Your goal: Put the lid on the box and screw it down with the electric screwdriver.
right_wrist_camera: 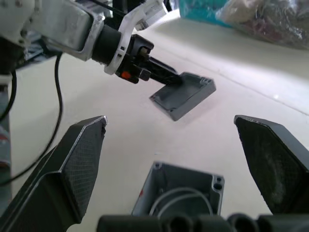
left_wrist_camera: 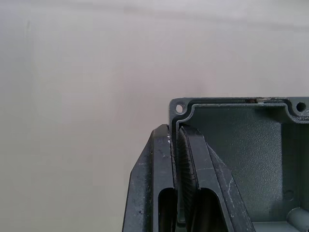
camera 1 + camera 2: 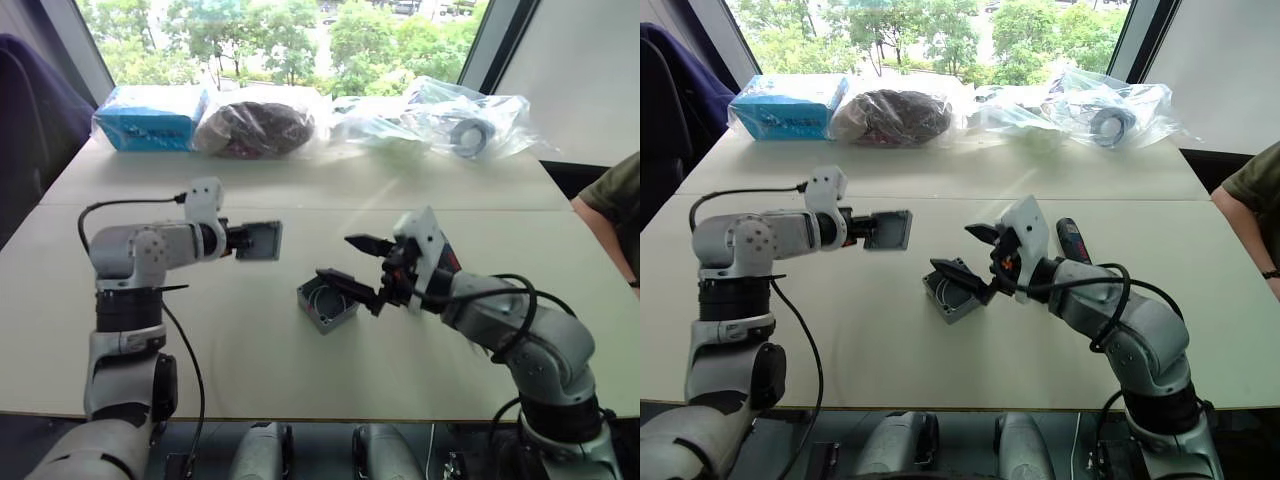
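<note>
My left gripper (image 3: pixel 243 241) is shut on one edge of the grey lid (image 3: pixel 262 240) and holds it in the air, to the left of and above the box. In the left wrist view the fingers (image 2: pixel 189 183) pinch the rim of the lid (image 2: pixel 241 145), whose hollow inner side shows. The open grey box (image 3: pixel 327 303) sits on the table, a wire coil inside. Just right of the box, my right gripper (image 3: pixel 358 265) hovers open and empty, its fingers spread wide over the box (image 1: pixel 181 193). The electric screwdriver (image 3: pixel 1072 240) lies on the table behind my right wrist.
Along the far edge of the table (image 3: pixel 250 370) lie a blue packet (image 3: pixel 150 118), a dark bagged bundle (image 3: pixel 258 125) and clear plastic bags (image 3: pixel 450 120). A person's arm (image 3: pixel 615 210) reaches in at the right edge.
</note>
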### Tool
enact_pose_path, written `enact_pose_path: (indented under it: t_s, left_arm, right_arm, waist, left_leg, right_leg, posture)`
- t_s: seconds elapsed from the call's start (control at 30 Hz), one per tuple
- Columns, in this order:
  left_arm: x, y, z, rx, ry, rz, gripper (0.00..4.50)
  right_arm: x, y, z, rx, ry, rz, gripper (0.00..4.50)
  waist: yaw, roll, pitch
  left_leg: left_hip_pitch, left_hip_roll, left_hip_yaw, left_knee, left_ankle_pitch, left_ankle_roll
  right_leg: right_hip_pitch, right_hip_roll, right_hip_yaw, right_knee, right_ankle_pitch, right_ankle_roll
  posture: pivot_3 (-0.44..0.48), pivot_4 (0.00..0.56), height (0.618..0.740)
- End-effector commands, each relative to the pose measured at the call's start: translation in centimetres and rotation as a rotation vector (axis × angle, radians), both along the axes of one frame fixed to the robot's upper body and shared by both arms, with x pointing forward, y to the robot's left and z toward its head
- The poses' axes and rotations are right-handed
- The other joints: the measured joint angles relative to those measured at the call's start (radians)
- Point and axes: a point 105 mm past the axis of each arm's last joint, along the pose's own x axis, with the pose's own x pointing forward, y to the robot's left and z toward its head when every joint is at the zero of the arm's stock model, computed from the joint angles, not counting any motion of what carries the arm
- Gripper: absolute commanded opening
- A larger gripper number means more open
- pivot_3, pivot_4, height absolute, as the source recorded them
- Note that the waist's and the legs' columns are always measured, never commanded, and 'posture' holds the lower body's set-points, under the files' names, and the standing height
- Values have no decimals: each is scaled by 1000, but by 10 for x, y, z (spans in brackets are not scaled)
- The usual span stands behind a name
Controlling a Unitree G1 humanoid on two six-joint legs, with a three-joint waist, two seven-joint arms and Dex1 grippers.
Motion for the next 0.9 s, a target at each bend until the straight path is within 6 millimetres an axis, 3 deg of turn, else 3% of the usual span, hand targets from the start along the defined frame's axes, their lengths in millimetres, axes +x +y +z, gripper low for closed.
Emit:
enact_pose_path:
  t_s: [0.03, 0.1, 0.3, 0.5, 0.8, 0.83, 0.9]
  left_arm:
    - [-2, -14, 53, -65, -256, -124, 19]
    - [-3, -24, 64, -81, -322, -172, 19]
    - [-8, -43, 83, -84, -434, -246, 19]
    - [-13, -56, 88, -67, -469, -292, 19]
    - [-16, -59, 86, -62, -473, -308, 19]
    - [-16, -59, 86, -58, -473, -308, 0]
    - [-17, -59, 84, -45, -474, -315, 0]
  right_arm:
    - [27, -3, 15, 87, 35, -99, 4500]
    - [44, 0, 19, 144, 93, -130, 4500]
    - [66, 7, 29, 244, 193, -153, 4500]
    - [68, 12, 37, 313, 230, -121, 4500]
    - [65, 16, 37, 332, 253, -116, 4500]
    - [65, 15, 36, 327, 252, -119, 3982]
    - [66, 15, 36, 328, 253, -128, 3544]
  waist:
    - [-4, 0, 0]
    - [-4, 0, 0]
    - [-4, 0, 0]
    - [-7, 0, 0]
    - [-23, 0, 0]
    - [-23, 0, 0]
    - [-23, 1, 0]
  left_leg:
    - [0, 0, 0, 0, 0, 0]
    - [0, 0, 1, -1, 0, 0]
    - [-1, 0, 2, -2, -1, 2]
    - [-1, 0, 3, -2, -3, 5]
    - [-1, 1, 2, -2, -3, 6]
    - [-1, 1, 2, -2, -3, 6]
    - [-1, 1, 2, -2, -3, 6]
  right_leg:
    - [0, 0, 0, 0, 0, 0]
    - [0, 0, 0, -2, 0, 0]
    - [0, 2, -1, -4, 0, 0]
    - [0, 3, -1, -4, 0, 1]
    - [0, 5, -1, -4, 0, 1]
    - [0, 5, -1, -4, 0, 1]
    - [0, 5, -1, -4, 0, 1]
  posture:
    - [0, 150, 740]
    - [0, 150, 740]
    - [0, 150, 740]
    - [0, 150, 740]
    - [0, 150, 740]
    - [0, 150, 740]
    - [0, 150, 740]
